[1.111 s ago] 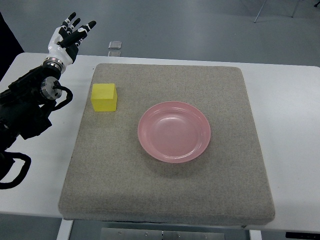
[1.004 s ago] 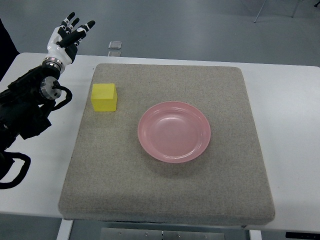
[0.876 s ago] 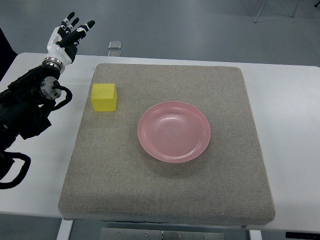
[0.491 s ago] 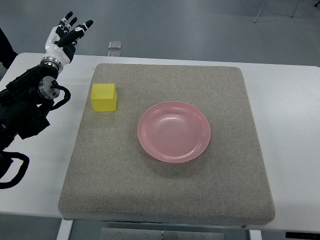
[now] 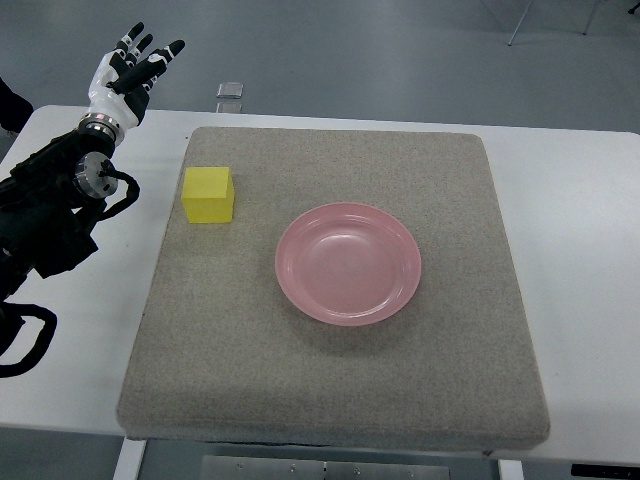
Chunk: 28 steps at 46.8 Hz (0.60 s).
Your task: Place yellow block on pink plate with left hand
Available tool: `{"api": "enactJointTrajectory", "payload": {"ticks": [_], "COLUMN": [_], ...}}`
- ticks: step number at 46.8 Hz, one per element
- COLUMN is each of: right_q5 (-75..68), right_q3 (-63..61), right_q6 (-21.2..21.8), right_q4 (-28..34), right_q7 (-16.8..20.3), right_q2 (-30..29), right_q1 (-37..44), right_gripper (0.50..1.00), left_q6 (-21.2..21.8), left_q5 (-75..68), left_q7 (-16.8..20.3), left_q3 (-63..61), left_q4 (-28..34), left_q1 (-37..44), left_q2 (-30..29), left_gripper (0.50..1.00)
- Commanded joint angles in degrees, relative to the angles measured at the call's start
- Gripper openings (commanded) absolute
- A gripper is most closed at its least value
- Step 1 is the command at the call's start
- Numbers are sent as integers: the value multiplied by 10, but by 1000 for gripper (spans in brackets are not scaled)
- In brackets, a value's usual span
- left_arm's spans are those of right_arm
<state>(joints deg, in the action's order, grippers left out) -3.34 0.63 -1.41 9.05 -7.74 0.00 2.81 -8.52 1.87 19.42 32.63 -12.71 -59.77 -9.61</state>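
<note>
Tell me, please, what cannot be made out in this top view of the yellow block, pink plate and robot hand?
- Right arm: not in view anywhere.
- Left arm: cut off by the picture's left edge; only the left robot hand shows whole, its fingers spread.
- Small grey object beyond the table: too small to identify.
- Yellow block: its far and underside faces are hidden.

A single camera covers the scene (there is no second view to compare with). It sits high on the robot's own side and looks steeply down and forward across the white table (image 5: 580, 230). The grey mat (image 5: 340, 400) fills most of the frame at middling range, its near edge low in the picture. Grey floor shows beyond the table's far edge. The left arm (image 5: 50, 215) enters from the left edge.
</note>
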Motion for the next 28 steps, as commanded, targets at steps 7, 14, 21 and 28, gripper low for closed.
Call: {"api": "enactJointTrajectory", "payload": {"ticks": [7,14,21,28], "right_q5": [0,0,0,0], "right_q3": [1,1,0,0], "right_q6": [0,0,0,0], "right_q4": [0,0,0,0], "right_q7": [0,0,0,0], "right_q2": [0,0,0,0], "right_q1": [0,0,0,0], "right_gripper": [924,924,924,924], "left_q6": [1,13,14,14], "left_q5": [-5,-11,-12,-13], "left_q7": [-3,-7,-7,-7], "left_q3": [-9,-12,-84,-122], "left_q4": [-6,-8,-23,-56], "left_q1": [0,-1,-12,-16], "left_q2": [-1,-2,-2,-9], "left_gripper": [990,990,990,990]}}
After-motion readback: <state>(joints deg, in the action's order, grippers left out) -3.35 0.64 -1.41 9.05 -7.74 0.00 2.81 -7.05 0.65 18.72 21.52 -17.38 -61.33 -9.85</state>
